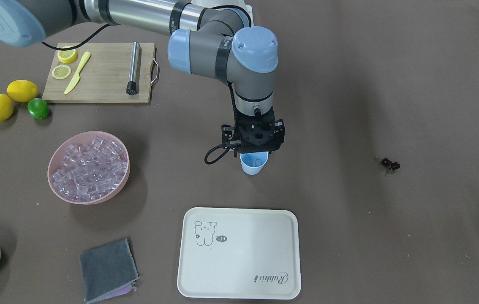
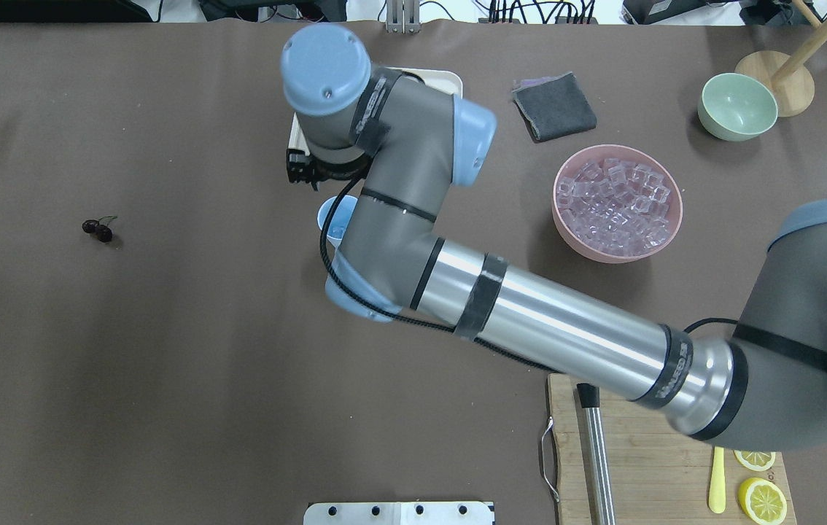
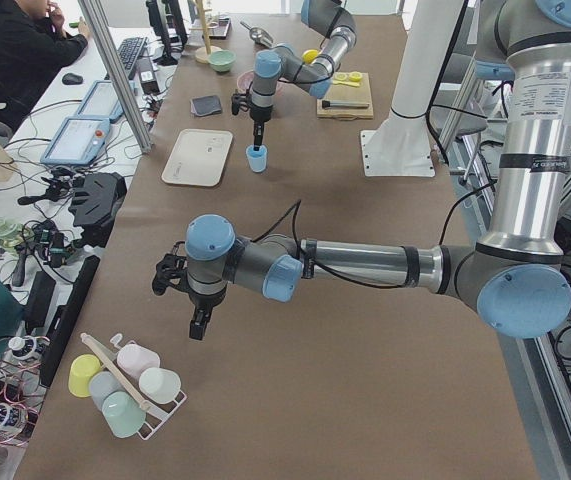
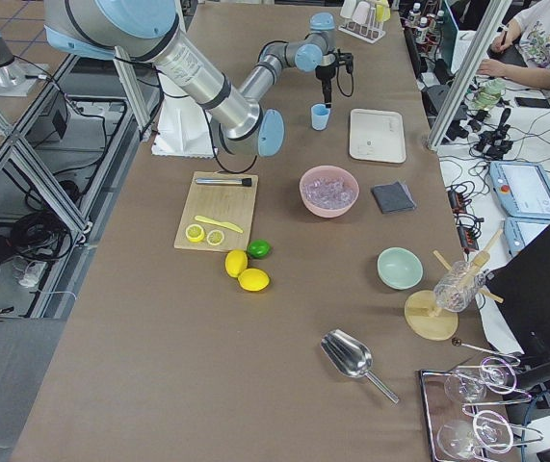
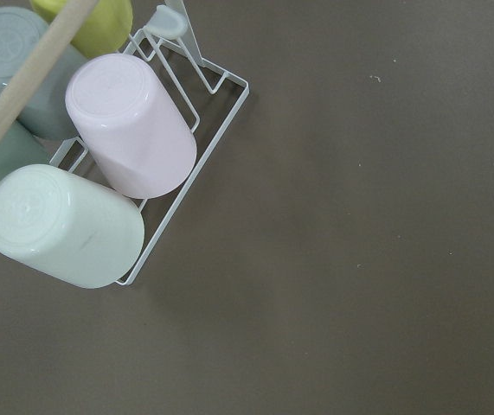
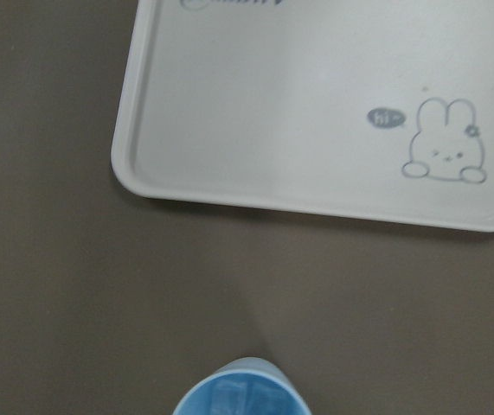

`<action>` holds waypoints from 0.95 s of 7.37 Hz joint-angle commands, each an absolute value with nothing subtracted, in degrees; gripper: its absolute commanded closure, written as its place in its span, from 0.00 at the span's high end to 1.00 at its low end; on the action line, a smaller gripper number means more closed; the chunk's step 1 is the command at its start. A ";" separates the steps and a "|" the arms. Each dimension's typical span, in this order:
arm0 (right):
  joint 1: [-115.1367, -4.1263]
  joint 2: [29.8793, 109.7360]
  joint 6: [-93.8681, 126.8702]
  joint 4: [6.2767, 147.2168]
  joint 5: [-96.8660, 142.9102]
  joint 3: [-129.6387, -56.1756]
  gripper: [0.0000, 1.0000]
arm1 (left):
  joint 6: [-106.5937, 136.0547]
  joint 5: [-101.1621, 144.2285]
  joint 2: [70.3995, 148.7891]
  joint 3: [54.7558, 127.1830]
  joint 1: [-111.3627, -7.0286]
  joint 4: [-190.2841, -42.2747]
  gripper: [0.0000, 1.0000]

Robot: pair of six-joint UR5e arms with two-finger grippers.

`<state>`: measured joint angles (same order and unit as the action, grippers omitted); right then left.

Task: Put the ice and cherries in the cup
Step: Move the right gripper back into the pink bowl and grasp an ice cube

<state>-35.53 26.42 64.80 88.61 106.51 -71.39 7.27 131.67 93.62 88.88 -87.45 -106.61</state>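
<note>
Standing beneath the right end effector (image 1: 254, 149), whose opening I cannot tell, the light blue cup (image 1: 253, 167) holds glassy ice (image 1: 258, 161).

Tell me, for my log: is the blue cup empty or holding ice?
Not empty: the upright cup holds what looks like clear ice at its bottom.

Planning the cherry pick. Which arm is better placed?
Left, probably. The cherries lie on the robot's left side, well away from the cup where the right arm hangs; the left arm is on that side.
</note>
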 commanded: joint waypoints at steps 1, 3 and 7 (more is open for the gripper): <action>-44.53 33.25 56.58 96.99 114.52 -80.71 0.98 | 7.38 131.84 93.60 88.86 -87.45 -106.61 0.98; -48.15 47.23 38.29 97.30 112.95 -89.96 0.96 | 7.30 131.75 93.69 88.86 -87.36 -106.61 0.98; -48.26 53.85 31.22 96.86 104.72 -90.35 0.92 | 7.29 131.84 93.52 89.03 -87.36 -106.61 0.98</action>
